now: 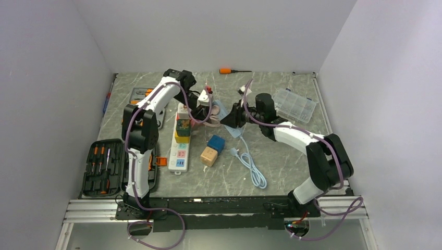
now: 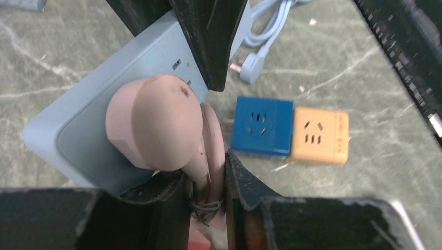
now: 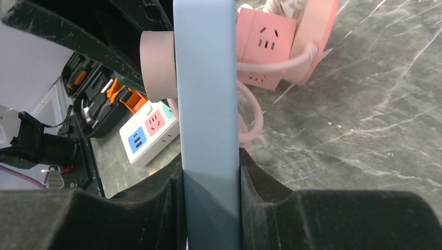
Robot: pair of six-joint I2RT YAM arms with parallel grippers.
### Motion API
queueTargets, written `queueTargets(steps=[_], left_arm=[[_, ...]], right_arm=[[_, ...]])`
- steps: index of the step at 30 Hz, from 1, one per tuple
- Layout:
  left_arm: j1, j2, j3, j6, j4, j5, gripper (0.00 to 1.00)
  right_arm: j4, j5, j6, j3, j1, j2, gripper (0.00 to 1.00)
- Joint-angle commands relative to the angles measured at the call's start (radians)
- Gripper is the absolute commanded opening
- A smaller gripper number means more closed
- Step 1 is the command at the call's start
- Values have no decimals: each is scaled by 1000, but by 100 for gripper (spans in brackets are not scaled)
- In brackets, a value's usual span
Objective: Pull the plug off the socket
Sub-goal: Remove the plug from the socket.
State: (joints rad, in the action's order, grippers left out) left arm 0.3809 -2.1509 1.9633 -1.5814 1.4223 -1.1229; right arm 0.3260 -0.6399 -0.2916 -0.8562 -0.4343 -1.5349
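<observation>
My left end effector clenches the pink plug at its neck, plug seated in the light-blue strip my right end effector grips edgewise; white socket flat on counter nearby.

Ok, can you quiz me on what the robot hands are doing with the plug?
1. True or false: the round pink plug sits in the light-blue plastic power strip.
2. The right gripper clamps: A) the long white strip, B) the light-blue strip, C) the blue cube.
3. What does the left gripper pinch?
Key: 1 true; 2 B; 3 the pink cable just below the plug.
</observation>
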Motion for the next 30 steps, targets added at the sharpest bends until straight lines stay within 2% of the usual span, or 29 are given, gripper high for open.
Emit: queueTargets(steps=[1,7,13,22,26,30], left_arm=[[79,151,-38,-91,155,-64,0],[85,164,-62,-103,155,-37,0],[84,151,-46,-88,155,-47,0],[82,181,-46,-74,157,-103,0],[84,193,-63,-81,155,-84,0],[76,145,-19,-51,153,-55,0]], right_arm=[[-93,382,12,-96,33,-143,0],[-102,418,59,-101,35,-165,0],[-43,330,76,-41,45,-97,0],[26,449,-11,-19,48,-154,0],[-11,482,-25,-71,48,-201,0],[-42,526,-9,-69,51,-179,0]])
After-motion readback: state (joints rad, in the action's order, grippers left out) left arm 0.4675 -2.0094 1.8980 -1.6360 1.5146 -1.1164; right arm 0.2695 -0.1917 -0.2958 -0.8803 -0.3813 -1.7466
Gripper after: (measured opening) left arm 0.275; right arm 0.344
